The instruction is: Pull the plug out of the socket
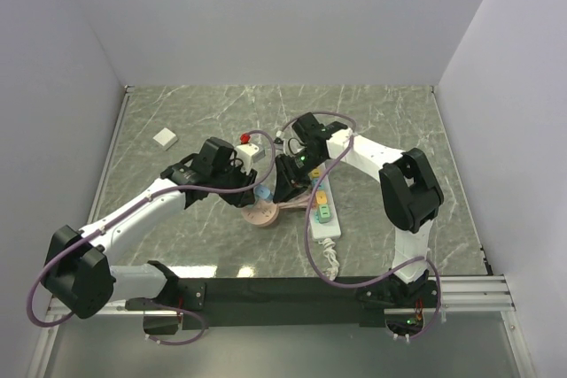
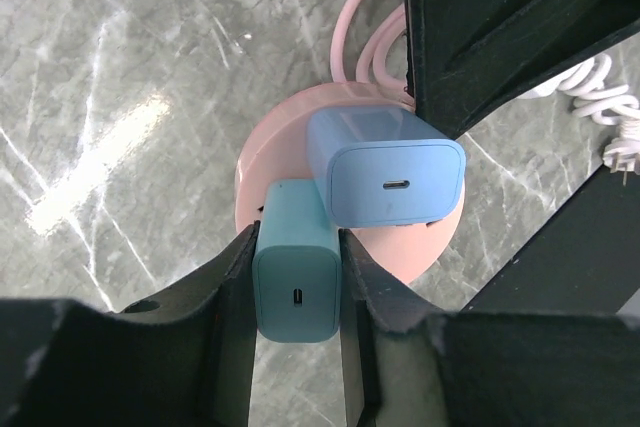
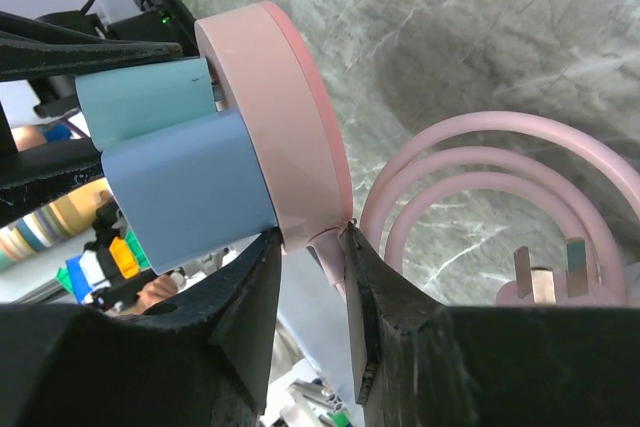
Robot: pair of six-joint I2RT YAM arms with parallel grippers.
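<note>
Overall light: bright, even, from overhead; the white walls (image 1: 266,15) came out pale and flat.
Shadows: soft and shallow under both arms on the marble table (image 1: 399,121); a darker patch showed in the right wrist view.
Glare: a white streak flared across the marble in the left wrist view.
Focus: teal plug (image 2: 297,277) and pink round socket (image 3: 290,127) were crisp; the near fingers (image 2: 200,347) were dark, soft blurs.
Background: smeared clutter at the right wrist view's left edge.

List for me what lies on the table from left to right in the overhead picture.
small white block → long white power strip
</note>
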